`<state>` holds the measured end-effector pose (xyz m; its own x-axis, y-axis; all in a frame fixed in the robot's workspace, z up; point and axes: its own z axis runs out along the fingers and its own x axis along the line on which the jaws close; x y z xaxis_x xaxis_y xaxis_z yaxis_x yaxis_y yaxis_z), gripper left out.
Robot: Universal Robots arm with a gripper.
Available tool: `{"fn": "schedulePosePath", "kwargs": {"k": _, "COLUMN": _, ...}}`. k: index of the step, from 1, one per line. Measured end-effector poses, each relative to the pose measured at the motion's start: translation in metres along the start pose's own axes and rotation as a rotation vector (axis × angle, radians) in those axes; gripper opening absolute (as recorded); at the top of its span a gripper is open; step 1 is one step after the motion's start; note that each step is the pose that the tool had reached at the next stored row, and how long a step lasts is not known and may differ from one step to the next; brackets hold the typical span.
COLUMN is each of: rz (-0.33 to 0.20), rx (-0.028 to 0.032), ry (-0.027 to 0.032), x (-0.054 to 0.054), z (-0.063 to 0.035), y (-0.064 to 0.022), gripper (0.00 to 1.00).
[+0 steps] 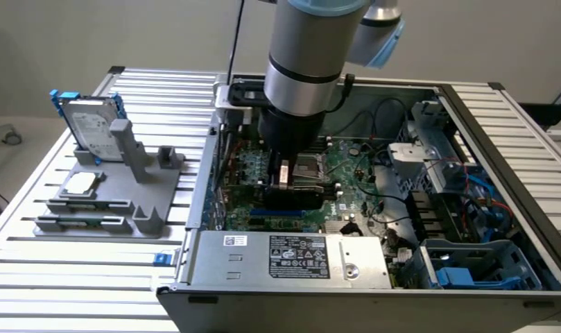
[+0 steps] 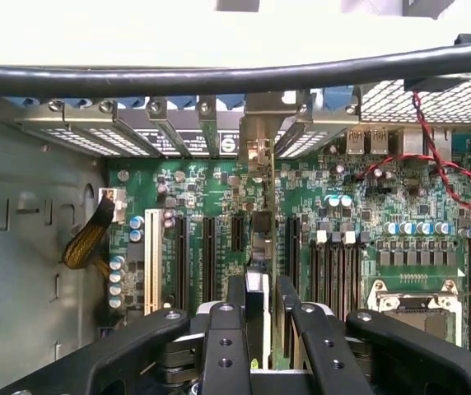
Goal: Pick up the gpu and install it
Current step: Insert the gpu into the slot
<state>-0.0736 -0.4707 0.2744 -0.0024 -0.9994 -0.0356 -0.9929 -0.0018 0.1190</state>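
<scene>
Install step: I have the gripper (image 2: 258,290) clamped on the gpu (image 2: 259,237), edge-on.
It sits at the slots mid-motherboard (image 2: 342,193); I judge seating needs square alignment.

Spotting printed labels on power supply (image 1: 354,267) and hard drive (image 1: 88,128), print too small, nothing legible.

gripper (image 2: 260,290) clamping gpu (image 2: 259,239) — edge-on, over motherboard (image 2: 367,197)

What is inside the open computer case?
A green circuit board, a silver power box, and the gripper clamping a thin card on edge. The gripper hides the card's lower edge, so whether it is slotted cannot be seen.
</scene>
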Motion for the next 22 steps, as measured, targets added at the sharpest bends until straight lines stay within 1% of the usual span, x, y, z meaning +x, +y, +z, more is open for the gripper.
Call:
{"fn": "schedulePosePath", "kwargs": {"k": 2, "rz": 0.000, "rx": -0.0015, "ry": 0.0000, "x": 0.000, "z": 0.0000, "y": -0.0004, "gripper": 0.27}}
{"fn": "schedulePosePath", "kwargs": {"k": 5, "rz": 0.000, "rx": -0.0065, "ry": 0.0000, "x": 0.000, "z": -0.0008, "y": -0.0033, "gripper": 0.27}}
{"fn": "schedulePosePath", "kwargs": {"k": 8, "rz": -0.001, "rx": -0.0084, "ry": 0.0000, "x": 0.000, "z": -0.0024, "y": -0.0068, "gripper": 0.27}}
{"fn": "schedulePosePath", "kwargs": {"k": 11, "rz": -0.002, "rx": -0.0117, "ry": 0.0002, "x": 0.000, "z": -0.0044, "y": -0.0083, "gripper": 0.27}}
{"fn": "schedulePosePath", "kwargs": {"k": 13, "rz": -0.002, "rx": -0.0176, "ry": 0.0001, "x": 0.000, "z": -0.0056, "y": -0.0088, "gripper": 0.27}}
{"fn": "schedulePosePath", "kwargs": {"k": 17, "rz": -0.001, "rx": -0.0337, "ry": -0.0001, "x": 0.000, "z": -0.0071, "y": -0.0118, "gripper": 0.27}}
{"fn": "schedulePosePath", "kwargs": {"k": 19, "rz": -0.001, "rx": -0.0382, "ry": 0.0002, "x": 0.000, "z": -0.0079, "y": -0.0143, "gripper": 0.27}}
{"fn": "schedulePosePath", "kwargs": {"k": 22, "rz": -0.001, "rx": -0.0430, "ry": 0.0000, "x": 0.000, "z": -0.0091, "y": -0.0175, "gripper": 0.27}}
